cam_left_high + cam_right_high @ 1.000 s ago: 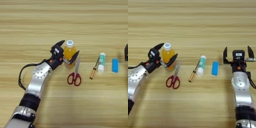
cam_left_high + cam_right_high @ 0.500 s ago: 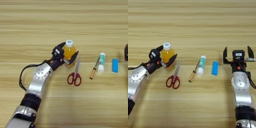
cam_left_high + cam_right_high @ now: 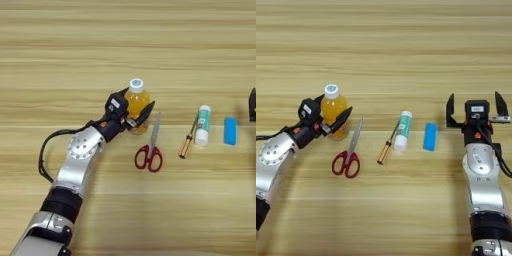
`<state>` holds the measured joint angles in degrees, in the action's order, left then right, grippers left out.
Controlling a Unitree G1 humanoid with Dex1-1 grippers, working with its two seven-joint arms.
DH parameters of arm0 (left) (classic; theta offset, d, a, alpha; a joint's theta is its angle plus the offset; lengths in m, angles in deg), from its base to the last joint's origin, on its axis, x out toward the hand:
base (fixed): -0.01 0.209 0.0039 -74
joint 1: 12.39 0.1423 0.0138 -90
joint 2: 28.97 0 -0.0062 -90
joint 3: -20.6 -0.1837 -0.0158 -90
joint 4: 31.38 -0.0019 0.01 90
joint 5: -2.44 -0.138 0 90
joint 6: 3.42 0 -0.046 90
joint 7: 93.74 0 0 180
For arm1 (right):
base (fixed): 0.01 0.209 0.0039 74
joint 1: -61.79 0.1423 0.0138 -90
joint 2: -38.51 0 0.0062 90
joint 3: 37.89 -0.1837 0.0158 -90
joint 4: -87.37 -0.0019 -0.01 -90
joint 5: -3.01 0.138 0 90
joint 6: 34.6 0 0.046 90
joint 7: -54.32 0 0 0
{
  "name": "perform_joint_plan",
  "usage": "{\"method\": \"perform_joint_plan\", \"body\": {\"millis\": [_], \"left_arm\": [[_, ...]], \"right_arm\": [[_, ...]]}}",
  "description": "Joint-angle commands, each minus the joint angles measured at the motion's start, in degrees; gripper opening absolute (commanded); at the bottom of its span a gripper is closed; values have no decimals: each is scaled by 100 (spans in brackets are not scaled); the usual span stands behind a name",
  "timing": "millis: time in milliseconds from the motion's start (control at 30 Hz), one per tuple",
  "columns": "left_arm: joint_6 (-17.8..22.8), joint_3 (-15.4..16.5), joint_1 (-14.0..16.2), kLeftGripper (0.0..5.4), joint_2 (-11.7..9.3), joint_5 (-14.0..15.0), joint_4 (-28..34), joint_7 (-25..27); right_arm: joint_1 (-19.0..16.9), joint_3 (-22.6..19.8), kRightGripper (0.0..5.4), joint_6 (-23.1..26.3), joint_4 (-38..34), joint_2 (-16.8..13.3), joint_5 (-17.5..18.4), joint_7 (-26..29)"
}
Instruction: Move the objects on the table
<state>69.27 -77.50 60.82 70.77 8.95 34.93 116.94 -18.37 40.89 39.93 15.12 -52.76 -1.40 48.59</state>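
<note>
Table [image 3: 60, 45] looks like matt wood, streaky grain. Bottle [image 3: 138, 102] is clear glossy plastic with a white cap. Scissors [image 3: 151, 145] have bare metal blades and shiny red plastic handles. The block [image 3: 430, 136] is smooth blue, plastic-looking. Both arms have brushed silver metal shells.

only extras: a black cable [image 3: 42, 155] looping out at the near left, and a thinner black cable [image 3: 503, 162] by the right edge
</note>
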Motion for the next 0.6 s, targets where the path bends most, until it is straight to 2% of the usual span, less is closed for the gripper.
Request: {"method": "perform_joint_plan", "body": {"millis": [33, 267, 433, 600], "left_arm": [[-74, 81, -81, 352, -17, 42, -27, 54], [73, 202, -29, 352, -9, 252, 364, 131], [420, 268, 27, 352, 4, 509, 950, 177], [755, 303, 126, 352, -23, 721, 1481, 202]], "right_arm": [[-10, 21, 540, 83, -77, 22, -27, 7], [-91, 294, 540, 218, -315, 116, 2, 280], [-372, 908, 540, 626, -1183, 269, 236, 1090], [-629, 1505, 540, 917, -1776, 285, 138, 1689]]}}
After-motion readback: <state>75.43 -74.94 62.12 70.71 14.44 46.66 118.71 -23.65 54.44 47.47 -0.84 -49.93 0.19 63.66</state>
